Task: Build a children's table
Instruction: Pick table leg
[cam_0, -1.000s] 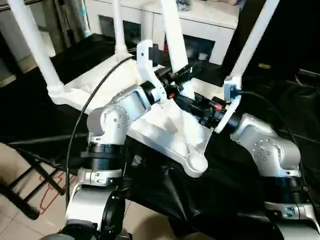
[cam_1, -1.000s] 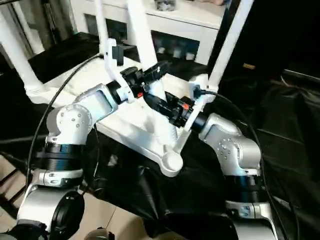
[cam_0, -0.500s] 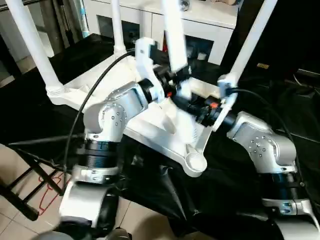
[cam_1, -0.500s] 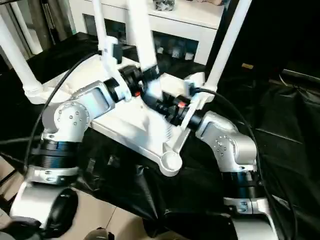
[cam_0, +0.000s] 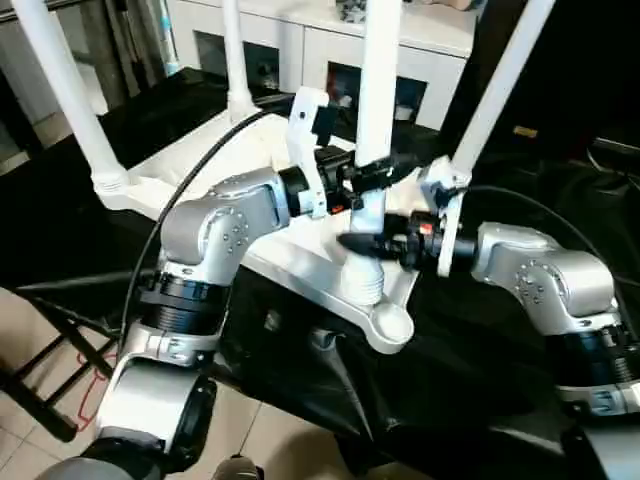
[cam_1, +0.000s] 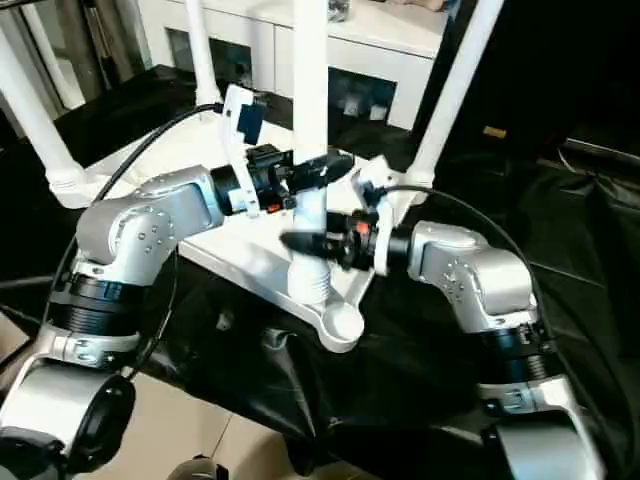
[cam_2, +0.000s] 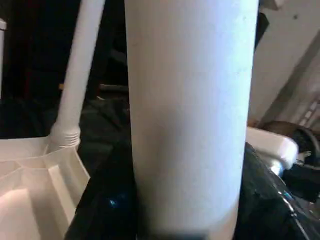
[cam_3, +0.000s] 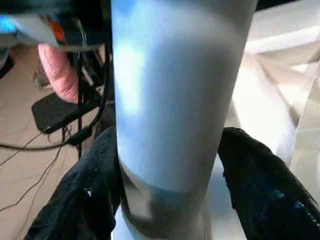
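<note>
Fourth leg (cam_0: 378, 100) upright at the tabletop's (cam_0: 290, 245) near edge, clamped from both sides.
Left gripper (cam_0: 385, 172) pinching leg mid-shaft; right gripper (cam_0: 362, 243) just below, fingers spread either side, grip uncertain. Empty corner socket (cam_0: 392, 325) directly beneath. Three mounted legs beyond; white cabinet (cam_0: 300, 45) behind; black cloth (cam_0: 480, 370) all around.

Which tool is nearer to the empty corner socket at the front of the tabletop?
The right tool. It is low on the fourth leg, just above the empty corner socket. The left tool grips the same leg higher up.
</note>
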